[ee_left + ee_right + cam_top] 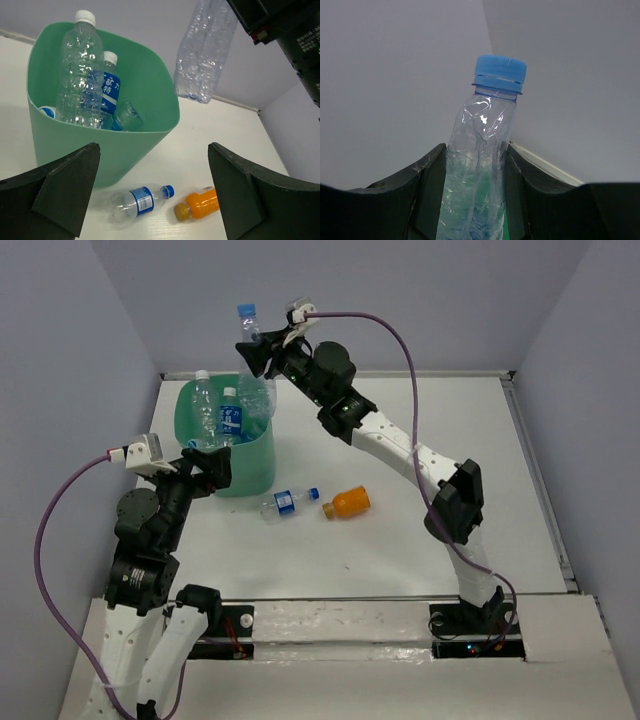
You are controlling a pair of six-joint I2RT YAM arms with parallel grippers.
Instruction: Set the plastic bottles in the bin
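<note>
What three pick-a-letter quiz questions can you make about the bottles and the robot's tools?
1. Where is the orange bottle? A on a shelf; B on the table; C under a cloth.
2. How many bottles lie on the table? A two; B five; C none.
3. What is the right tool doing? A open and empty; B shut on a clear blue-capped bottle; C shut on a spoon.

Answers:
1 B: it lies on its side on the white table.
2 A: only the orange bottle and a clear blue-labelled bottle lie there, beside the bin.
3 B: it squeezes the crumpled bottle, held up in the air.
</note>
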